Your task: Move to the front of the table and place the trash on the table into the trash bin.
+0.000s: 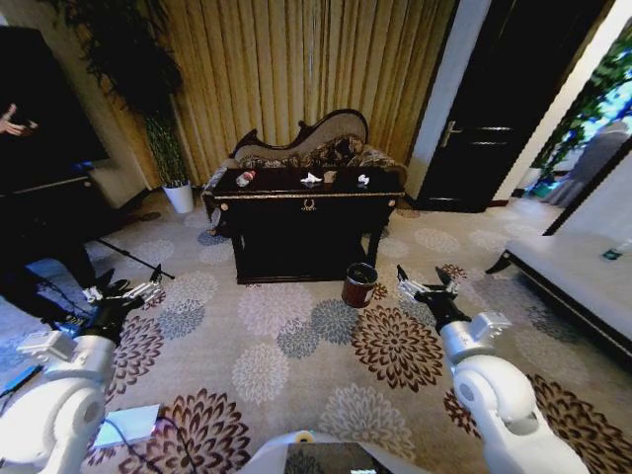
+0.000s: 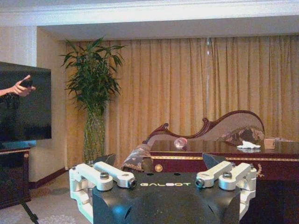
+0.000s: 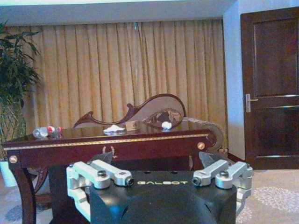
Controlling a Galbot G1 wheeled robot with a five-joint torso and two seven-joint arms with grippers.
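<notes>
The robot faces the black counter from across the carpet, well apart from it, so neither arm can yet reach the trash on top: a clear bottle near the left end, white tissues near the middle and right, and a small tan piece between them. The trash bin stands on the floor just before the counter's front right corner, handy for dropping. Left gripper and right gripper are held low and forward, both spread wide and empty.
</notes>
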